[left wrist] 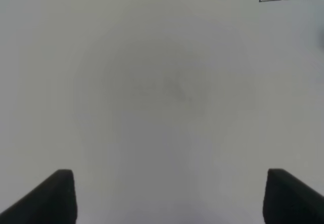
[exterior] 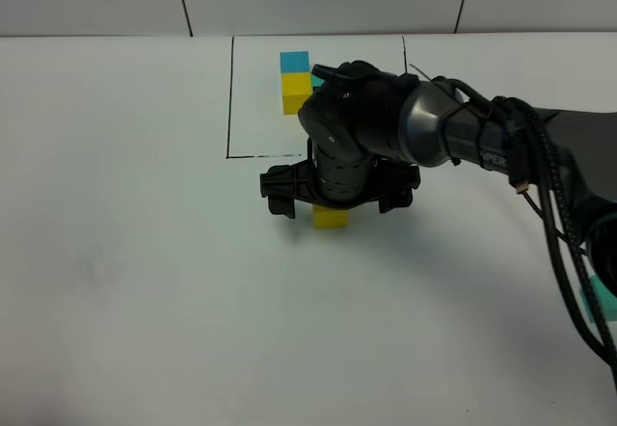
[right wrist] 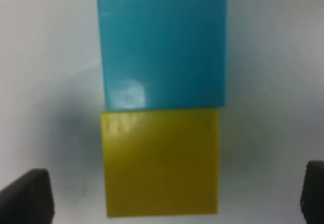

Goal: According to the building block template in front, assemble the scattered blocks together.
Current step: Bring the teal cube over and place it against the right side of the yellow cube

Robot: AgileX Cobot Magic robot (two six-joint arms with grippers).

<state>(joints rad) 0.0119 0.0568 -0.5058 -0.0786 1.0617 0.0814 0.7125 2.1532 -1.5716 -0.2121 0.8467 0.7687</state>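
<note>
The building block template (exterior: 295, 87) is a blue, yellow and teal cluster inside a thin black outline (exterior: 229, 98) at the back; my right arm partly covers its teal cube. My right gripper (exterior: 333, 202) hovers over a loose yellow cube (exterior: 331, 218) in front of the outline. In the right wrist view the yellow cube (right wrist: 161, 162) touches a loose blue cube (right wrist: 163, 44), side by side. The right gripper (right wrist: 177, 198) is open, its fingertips (right wrist: 28, 196) wide of the yellow cube. The left gripper (left wrist: 169, 196) is open over bare table.
A teal shape (exterior: 602, 301) shows at the right edge behind the right arm's cables, partly hidden. A corner of the black outline (left wrist: 259, 0) shows in the left wrist view. The white table (exterior: 135, 281) meets a tiled wall at the back.
</note>
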